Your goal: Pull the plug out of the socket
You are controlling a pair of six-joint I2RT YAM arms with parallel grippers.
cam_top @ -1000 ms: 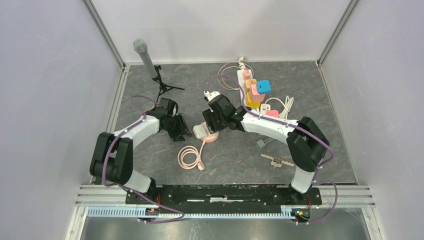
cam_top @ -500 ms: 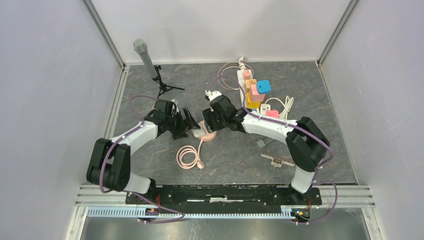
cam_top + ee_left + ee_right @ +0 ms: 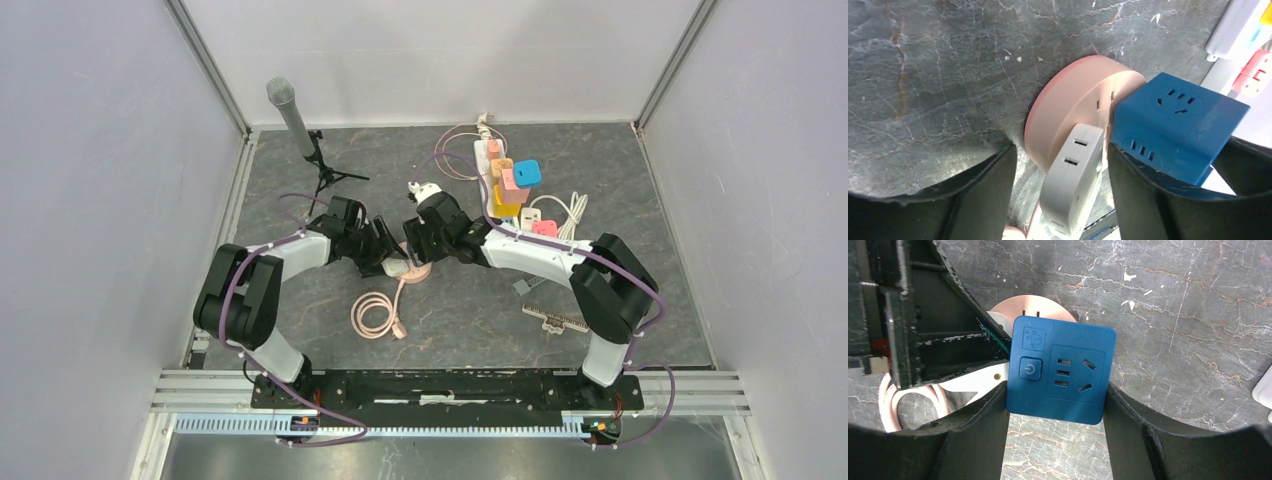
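Bracing for the pull: my right claw [image 3: 1056, 390] pinches the blue cube adapter [image 3: 1060, 370] seated on the pink round socket [image 3: 1073, 95]. I judge the hold is meant to pin the light base against the stone-patterned table [image 3: 480, 310] so that it does not lift with the plug. My left claw [image 3: 1060, 165] sits low on the opposite side, fingers [image 3: 983, 190] spread, straddling the white plug [image 3: 1071, 180], which stands out of the socket's face just beside the cube. The plug lies between the two fingers, seated in the socket, close to the one on the cube's side, with a clear gap to the other. Nothing grips it yet. I reckon closing comes first, then a straight draw away from the socket's face.
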